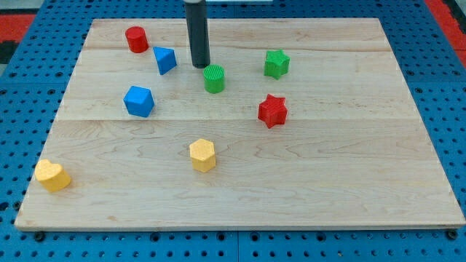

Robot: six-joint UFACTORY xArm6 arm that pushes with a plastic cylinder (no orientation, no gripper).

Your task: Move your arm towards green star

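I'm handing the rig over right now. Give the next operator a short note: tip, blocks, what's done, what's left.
My tip is down on the board, just to the view's left of and slightly above the green cylinder.
The green star sits further to the view's right, apart from the tip and from the red star below it.
Done: nothing at the star.
Left: slide toward the view's right, probably passing above the green cylinder.

Eight blocks sit on the bench (349, 182): two green, two red, two blue and two yellow, plus one dark rod.
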